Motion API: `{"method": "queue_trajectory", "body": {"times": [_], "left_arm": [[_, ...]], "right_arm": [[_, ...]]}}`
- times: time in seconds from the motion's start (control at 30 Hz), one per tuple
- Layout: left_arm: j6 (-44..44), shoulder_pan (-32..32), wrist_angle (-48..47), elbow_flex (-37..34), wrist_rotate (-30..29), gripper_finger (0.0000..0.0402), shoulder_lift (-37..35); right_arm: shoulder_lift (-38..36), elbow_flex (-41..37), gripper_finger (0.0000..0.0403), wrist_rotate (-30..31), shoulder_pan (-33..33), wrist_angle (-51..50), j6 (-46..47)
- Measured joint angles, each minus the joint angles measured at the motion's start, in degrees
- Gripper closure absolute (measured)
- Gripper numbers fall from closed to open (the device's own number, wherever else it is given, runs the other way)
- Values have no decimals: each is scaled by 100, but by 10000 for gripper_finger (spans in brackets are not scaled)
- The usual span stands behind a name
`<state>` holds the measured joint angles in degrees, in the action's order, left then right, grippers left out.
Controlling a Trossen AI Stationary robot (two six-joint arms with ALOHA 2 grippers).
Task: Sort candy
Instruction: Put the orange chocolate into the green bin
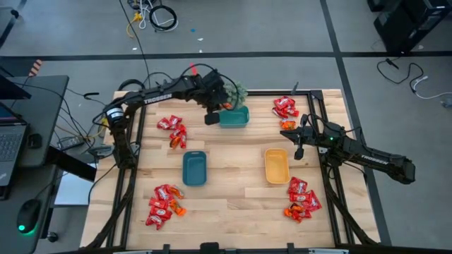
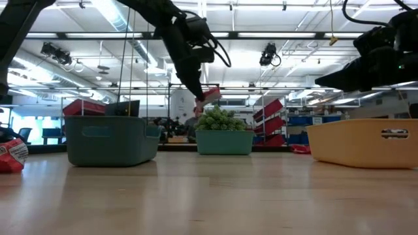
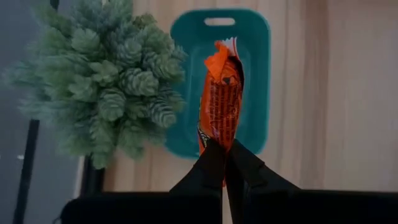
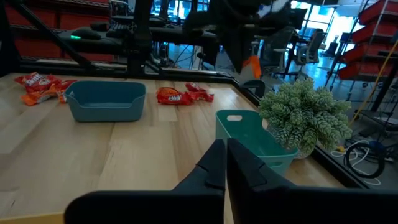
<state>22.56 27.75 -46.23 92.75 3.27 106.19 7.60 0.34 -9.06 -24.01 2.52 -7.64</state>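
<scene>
High view: looking straight down, taking in the whole table [image 1: 233, 204] and surrounding floor. Low view: sitting at tabletop level, facing across into the room. Left wrist view: pointing down, close above the teal tray [image 3: 255, 74] and the plant [image 3: 106, 81]. Right wrist view: facing level across the table. All four are sharing the teal tray and plant.

Both end effectors [image 3: 225, 163] [image 4: 225, 163] closed, arms raised.
</scene>
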Motion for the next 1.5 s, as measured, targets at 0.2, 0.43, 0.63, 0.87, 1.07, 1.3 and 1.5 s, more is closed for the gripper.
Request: {"method": "queue_trajectory", "body": {"times": [0.2, 0.43, 0.63, 0.87, 1.07, 1.3, 1.5], "left_arm": [[-124, -71, -72, 189, 89, 401, 627], [-184, -170, -249, 757, 94, 396, 1268], [-161, -201, -466, 1008, -22, 368, 1410], [130, -273, -1048, 1121, -28, 311, 1410], [-18, -313, -1064, 1121, -307, 278, 1410], [-508, -306, -1358, 1115, -385, 372, 963], [-997, -302, -1365, 776, -320, 398, 316]], "right_arm": [[0, 0, 401, 23, 0, 39, -1], [0, 0, 399, 35, 0, 42, -2], [0, 0, 402, 40, 0, 42, -1], [0, 0, 398, 40, 0, 42, -1], [0, 0, 401, 40, 0, 42, -2], [0, 0, 401, 40, 0, 42, -1], [0, 0, 399, 40, 0, 42, -1]]}}
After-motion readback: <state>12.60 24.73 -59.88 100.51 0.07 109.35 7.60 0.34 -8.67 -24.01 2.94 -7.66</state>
